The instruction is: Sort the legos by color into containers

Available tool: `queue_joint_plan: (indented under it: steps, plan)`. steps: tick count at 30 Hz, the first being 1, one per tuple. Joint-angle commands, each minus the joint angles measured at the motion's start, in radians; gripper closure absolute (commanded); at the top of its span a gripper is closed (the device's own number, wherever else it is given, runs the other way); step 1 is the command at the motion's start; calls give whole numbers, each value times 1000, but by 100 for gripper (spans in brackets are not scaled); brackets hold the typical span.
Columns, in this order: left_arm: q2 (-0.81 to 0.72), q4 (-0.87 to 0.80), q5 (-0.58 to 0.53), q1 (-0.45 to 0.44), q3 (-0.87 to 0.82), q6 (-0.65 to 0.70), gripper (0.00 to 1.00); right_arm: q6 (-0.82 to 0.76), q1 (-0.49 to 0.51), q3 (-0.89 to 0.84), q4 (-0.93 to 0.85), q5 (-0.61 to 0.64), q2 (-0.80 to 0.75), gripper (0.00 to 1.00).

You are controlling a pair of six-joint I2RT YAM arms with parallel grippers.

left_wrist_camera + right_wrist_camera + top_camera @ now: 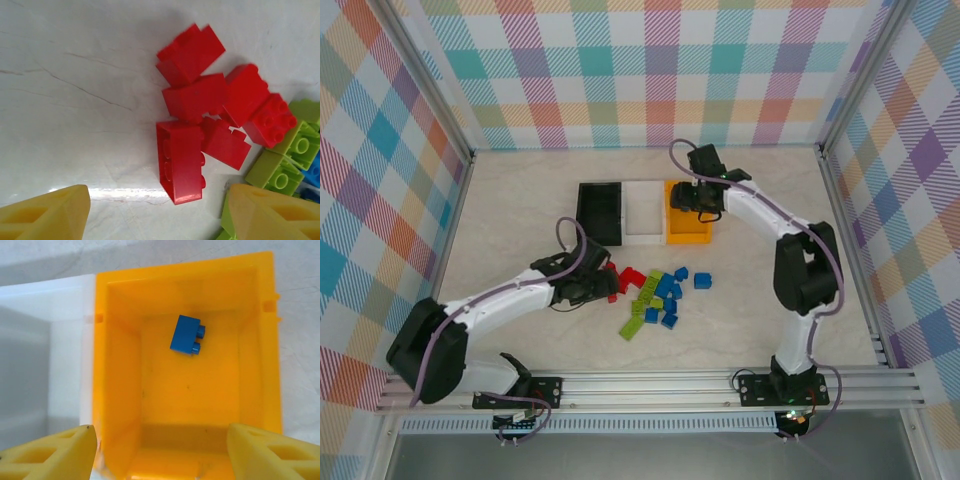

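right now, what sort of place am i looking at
Probably a robot data-collection booth, not a home: checked backdrop panels wall in a marble-look table, two arms bolt to an aluminium rail, and bins with toy bricks sit staged.

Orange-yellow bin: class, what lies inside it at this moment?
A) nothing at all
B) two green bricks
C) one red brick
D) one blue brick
D: the right wrist view looks straight down into the orange-yellow bin, where a single blue brick lies on its floor.
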Motion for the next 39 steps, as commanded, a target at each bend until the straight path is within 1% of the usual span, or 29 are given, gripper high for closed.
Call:
queue_joint_plan:
  steps: [1,3,6,12,16,20,23,27,30,33,36,39]
  plan:
    - [60,-33,-50,-46,50,44,30,16,3,-73,60,-10,-76,31]
    - [111,-45,-74,-73,67,60,33,18,3,-104,68,-5,-95,30]
    - [170,-60,-96,-88,88,65,40,23,3,-133,82,-8,-113,30]
    - [205,-79,-157,-89,97,68,46,29,3,-149,98,-14,-139,30]
    - [231,-52,-159,-88,100,73,51,30,2,-155,102,-20,-140,31]
    - [270,-38,-173,-87,118,78,50,30,3,-167,107,-28,-146,30]
    - [282,-33,-188,-88,132,87,58,28,3,-172,108,-30,-151,30]
    - [267,-53,-197,-87,150,95,71,23,3,-172,105,-19,-155,30]
    - [221,-92,-222,-88,157,89,78,24,2,-174,107,-23,-161,31]
    - [115,-144,-271,-81,167,79,79,29,3,-182,108,-30,-176,31]
    - [31,-200,-302,-32,231,77,81,33,3,-208,121,-42,-198,31]
    - [42,-225,-339,46,340,89,81,42,4,-235,128,-50,-216,31]
